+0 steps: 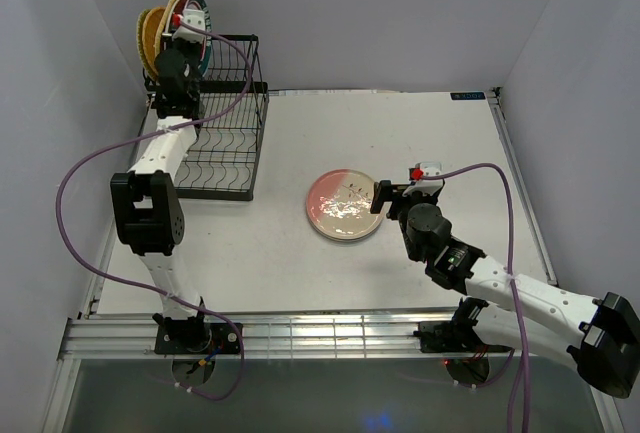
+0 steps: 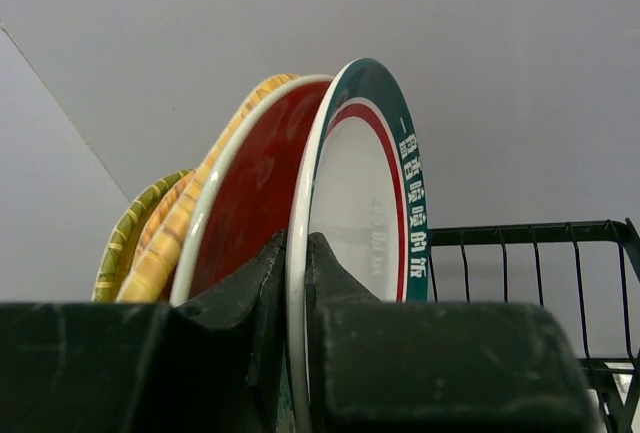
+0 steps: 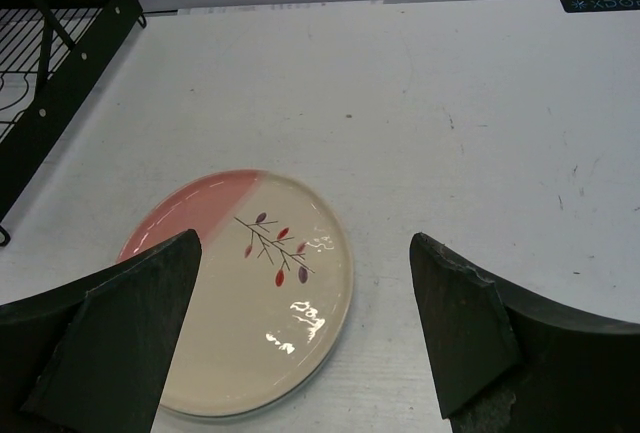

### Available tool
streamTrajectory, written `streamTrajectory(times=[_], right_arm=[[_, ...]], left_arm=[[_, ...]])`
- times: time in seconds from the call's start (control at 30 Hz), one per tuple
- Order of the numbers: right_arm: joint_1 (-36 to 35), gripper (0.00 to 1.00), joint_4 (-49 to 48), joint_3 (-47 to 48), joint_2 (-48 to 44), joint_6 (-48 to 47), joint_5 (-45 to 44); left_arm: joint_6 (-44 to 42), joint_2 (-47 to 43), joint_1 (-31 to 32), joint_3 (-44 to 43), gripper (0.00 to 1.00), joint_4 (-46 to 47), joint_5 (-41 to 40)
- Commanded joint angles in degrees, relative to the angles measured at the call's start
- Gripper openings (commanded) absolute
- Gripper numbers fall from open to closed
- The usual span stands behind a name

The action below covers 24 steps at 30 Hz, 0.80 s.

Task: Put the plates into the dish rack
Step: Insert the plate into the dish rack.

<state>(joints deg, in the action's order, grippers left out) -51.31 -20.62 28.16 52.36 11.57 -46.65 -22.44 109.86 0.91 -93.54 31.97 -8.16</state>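
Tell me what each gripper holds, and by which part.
The left gripper is shut on the teal plate, pinching its rim. The right gripper is open near the pink plate and holds nothing.

Top external: high above near edge of surface [image 1: 420, 143], facing down, whole layout.
Left wrist: close, level, at dish rack [image 1: 215, 193] rear.
Right wrist: low, tilted down, right of dish rack; rack corner shared with top view.

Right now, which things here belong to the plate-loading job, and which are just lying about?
Part of the job: dish rack; teal-rimmed plate pinched in the left gripper; red plate and yellow plates standing in the rack; pink-and-white plate flat on the table by the open right gripper.

Just there: purple cables.
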Motion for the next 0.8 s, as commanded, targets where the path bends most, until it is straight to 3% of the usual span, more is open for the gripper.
streamTrajectory(times=[0.0, 0.23, 0.57, 0.77], right_arm=[[0.51, 0.9, -1.09, 1.02, 0.2, 0.82, 0.07], [0.77, 0.9, -0.82, 1.1, 0.03, 1.08, 0.51], [0.95, 0.9, 0.05, 1.63, 0.29, 1.61, 1.74], [1.03, 0.9, 0.58, 2.07, 0.73, 1.87, 2.44]], left_arm=[[0.02, 0.26, -0.73, -1.47, 0.23, 1.08, -0.36], [0.2, -0.09, -0.73, -2.44, 0.62, 0.29, -0.54], [4.24, -5.27, -0.73, -2.53, 0.93, -3.92, 1.39], [5.73, -10.09, -0.73, 0.28, 0.98, -4.98, 1.4]])
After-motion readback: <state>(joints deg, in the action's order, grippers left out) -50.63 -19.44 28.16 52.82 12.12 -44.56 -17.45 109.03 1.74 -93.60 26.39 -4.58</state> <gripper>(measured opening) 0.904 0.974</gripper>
